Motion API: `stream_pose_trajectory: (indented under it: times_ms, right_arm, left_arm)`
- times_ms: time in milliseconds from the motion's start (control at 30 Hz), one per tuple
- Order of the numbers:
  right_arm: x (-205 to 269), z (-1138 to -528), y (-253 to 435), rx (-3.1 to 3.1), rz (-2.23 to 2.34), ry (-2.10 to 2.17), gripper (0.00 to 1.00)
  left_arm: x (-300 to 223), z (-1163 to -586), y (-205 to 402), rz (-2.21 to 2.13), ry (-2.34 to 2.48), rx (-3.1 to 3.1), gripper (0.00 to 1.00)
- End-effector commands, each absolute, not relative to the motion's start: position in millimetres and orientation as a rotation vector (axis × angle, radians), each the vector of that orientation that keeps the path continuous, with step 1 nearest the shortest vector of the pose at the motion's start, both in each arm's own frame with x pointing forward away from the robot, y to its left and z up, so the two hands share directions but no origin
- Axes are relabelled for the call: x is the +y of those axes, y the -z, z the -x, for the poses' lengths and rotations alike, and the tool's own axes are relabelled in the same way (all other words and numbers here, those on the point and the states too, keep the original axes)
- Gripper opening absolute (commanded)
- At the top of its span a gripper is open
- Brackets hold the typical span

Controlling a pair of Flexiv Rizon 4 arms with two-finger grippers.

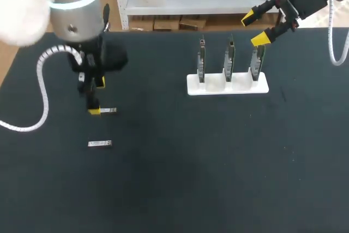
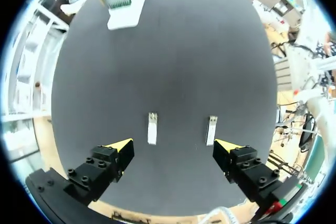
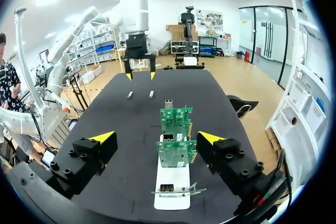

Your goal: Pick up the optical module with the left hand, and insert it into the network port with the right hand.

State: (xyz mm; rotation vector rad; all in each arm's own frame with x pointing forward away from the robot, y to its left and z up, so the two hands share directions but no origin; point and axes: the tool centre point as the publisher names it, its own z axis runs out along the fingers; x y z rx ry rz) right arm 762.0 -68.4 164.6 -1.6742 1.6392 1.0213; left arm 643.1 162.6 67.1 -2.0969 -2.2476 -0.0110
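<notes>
Spread left end effector [image 2: 173, 146], slim silver optical module [image 2: 152, 129]

Matte black table [image 1: 174, 189], evenly lit

Black surface [image 1: 180, 184]. Two small silver optical modules lie flat toward its left side, apart from each other: far module [image 1: 109, 111], near module [image 1: 100, 143]. White base [image 1: 227, 85] sits right of middle, holding three upright boards [image 1: 228, 58] in a row.

Black table top [image 1: 218, 178], white rack base [image 1: 242, 87] standing near its far edge
</notes>
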Motion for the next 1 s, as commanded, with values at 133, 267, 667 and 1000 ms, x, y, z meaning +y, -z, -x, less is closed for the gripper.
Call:
stream_pose_trajectory:
  times_ms: [133,267,667,1000]
  right_arm:
    - [-68,-762,-165,1.640,1.674,-1.019,1.00]
    - [-68,-762,-165,1.640,1.674,-1.019,1.00]
    - [-68,-762,-165,1.640,1.674,-1.019,1.00]
    - [-68,-762,-165,1.640,1.674,-1.019,1.00]
  left_arm:
    - [181,-627,-51,2.044,0.125,-2.318,1.00]
    - [195,-628,-49,2.028,0.155,-2.337,1.00]
    - [197,-646,-36,1.999,0.074,-2.334,1.00]
    - [185,-656,-24,1.935,0.107,-2.280,1.00]
